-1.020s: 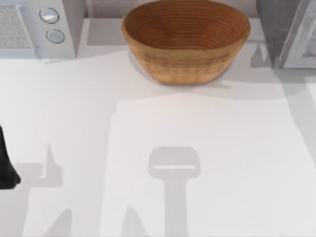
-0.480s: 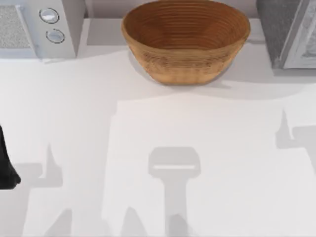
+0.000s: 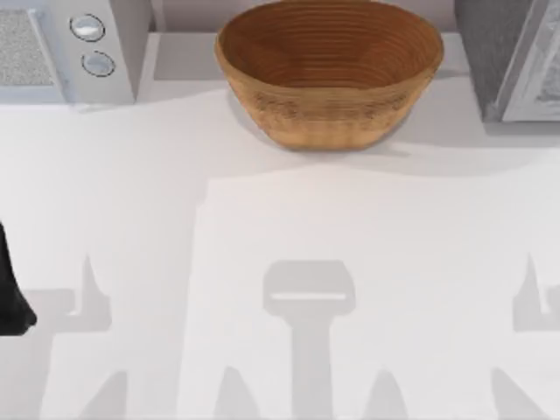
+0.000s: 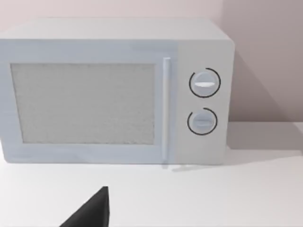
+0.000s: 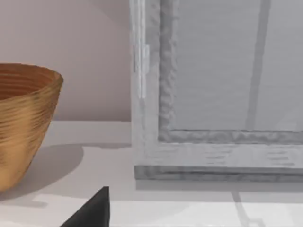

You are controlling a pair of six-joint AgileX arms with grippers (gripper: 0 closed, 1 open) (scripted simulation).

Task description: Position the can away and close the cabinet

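Far L of the surface [image 3: 394,262], at the back: microwave [image 3: 66,48], door shut, dials facing fwd. It's scenery, not part of the job, and sits back against the wall so the working area is open.

L arm [image 3: 10,289] is a dark shape at the L edge, near the front and well apart from everything, so it looks parked. L end effector [image 4: 92,210] shows as a dark wedge low in the L wrist view, aimed at the microwave [image 4: 113,92] w/ bare surface between. Apart or together: can't tell. Nothing seen in it.

Centre back: wicker basket [image 3: 328,70], upright, mouth up, w/ nothing visible inside. It stands between microwave and cabinet, touching neither.

Back R corner: cabinet [image 3: 525,61], the task's thing. R wrist view faces the cabinet [image 5: 213,94] head-on, basket [image 5: 26,123] off to one side. That suggests the R arm is the one assigned to it, being on that side.

R end effector [image 5: 92,210] is a dark wedge low in its view, short of the cabinet base, w/ a strip of surface between and no contact. Apart or together: can't tell.

Can: can't place it. My guess is it's inside the cabinet. Door fully shut or ajar: can't tell either, so I'd judge the task at or near its last step.
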